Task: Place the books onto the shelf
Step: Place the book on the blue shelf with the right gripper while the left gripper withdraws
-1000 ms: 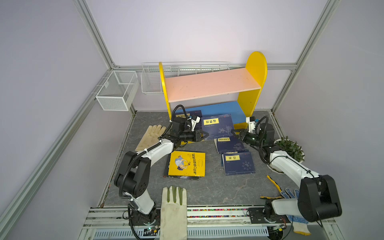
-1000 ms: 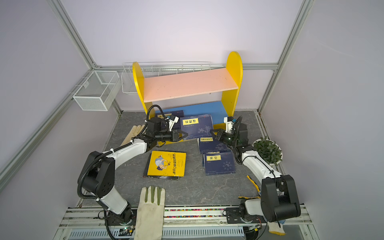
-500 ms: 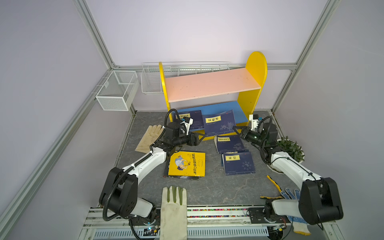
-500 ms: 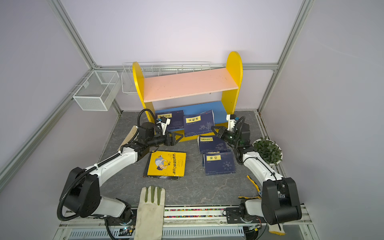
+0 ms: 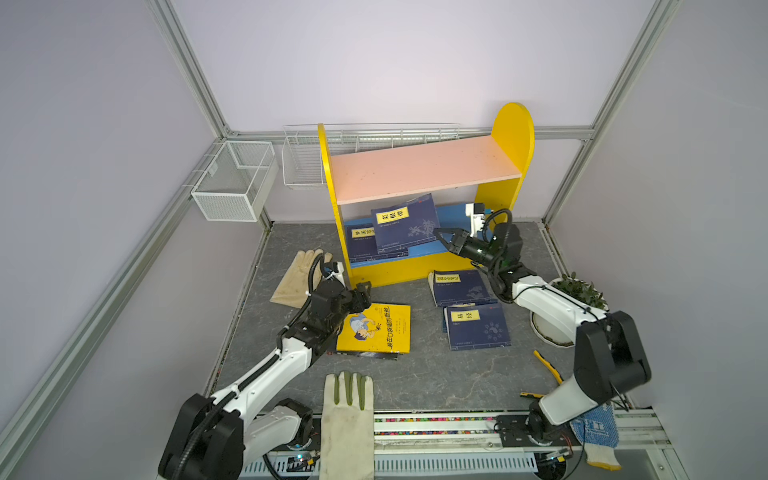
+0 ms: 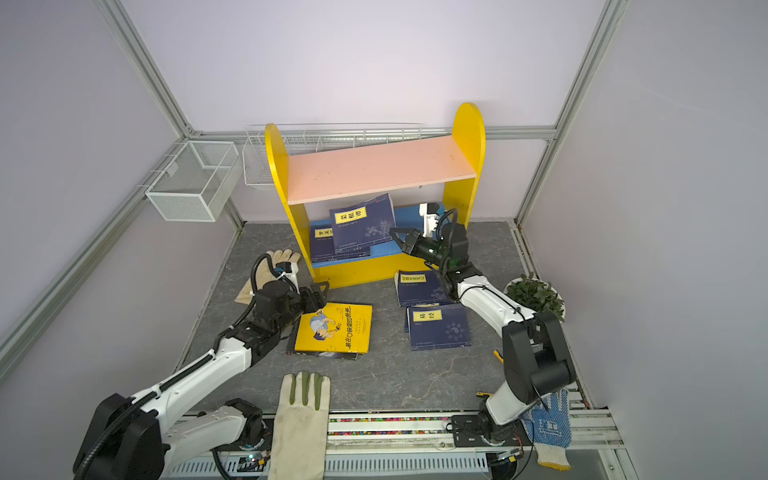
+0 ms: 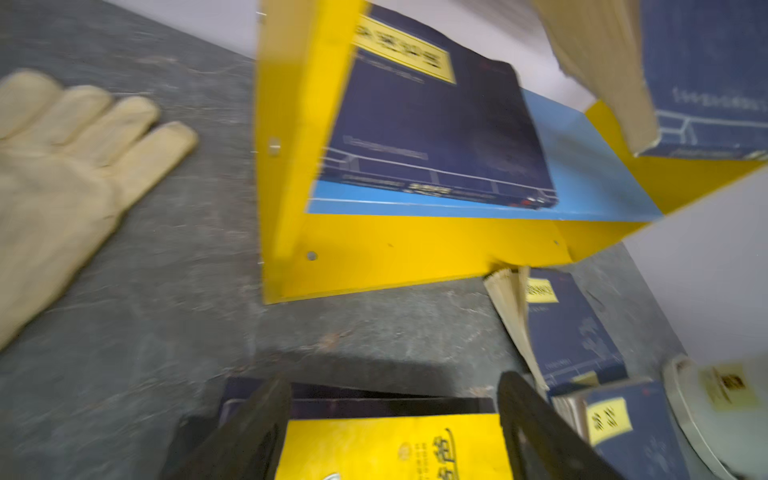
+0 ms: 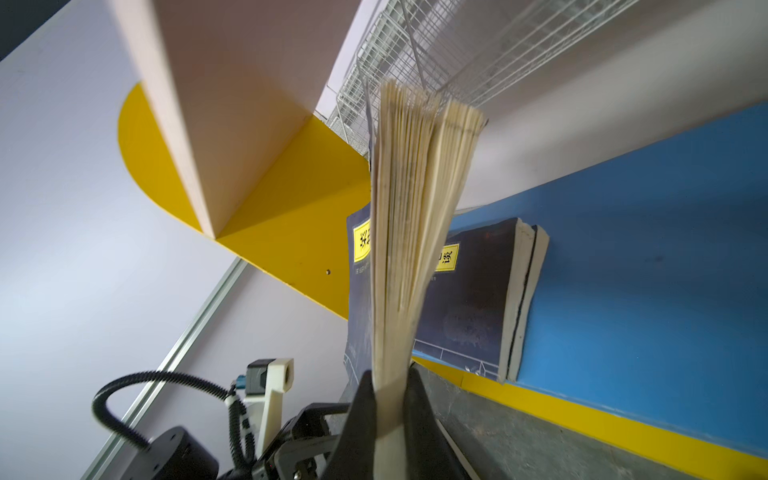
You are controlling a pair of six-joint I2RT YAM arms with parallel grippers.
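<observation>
The shelf [image 5: 424,168] stands at the back, pink board above the blue lower board [image 5: 453,216]. My right gripper [image 5: 440,235] [image 8: 388,386] is shut on the edge of a navy book [image 5: 405,224] [image 8: 411,232], holding it tilted up in the lower tier. A second navy book [image 5: 363,247] [image 7: 432,124] lies flat on the blue board beside it. Three more navy books [image 5: 461,286] [image 5: 478,326] lie on the floor. My left gripper [image 5: 363,291] [image 7: 390,399] is open over the far edge of the yellow book [image 5: 378,328] [image 7: 390,449], which rests on a dark book [image 5: 361,354].
A beige glove [image 5: 297,276] lies left of the shelf and another glove [image 5: 347,415] at the front edge. White wire baskets [image 5: 235,180] hang on the back-left rails. A potted plant [image 5: 577,291], yellow pliers [image 5: 548,365] and a dotted glove [image 5: 594,432] sit at the right.
My left gripper let go of the navy book, opened and drew back from the shelf to the yellow book. My right gripper lifted the navy book steeper into the lower tier.
</observation>
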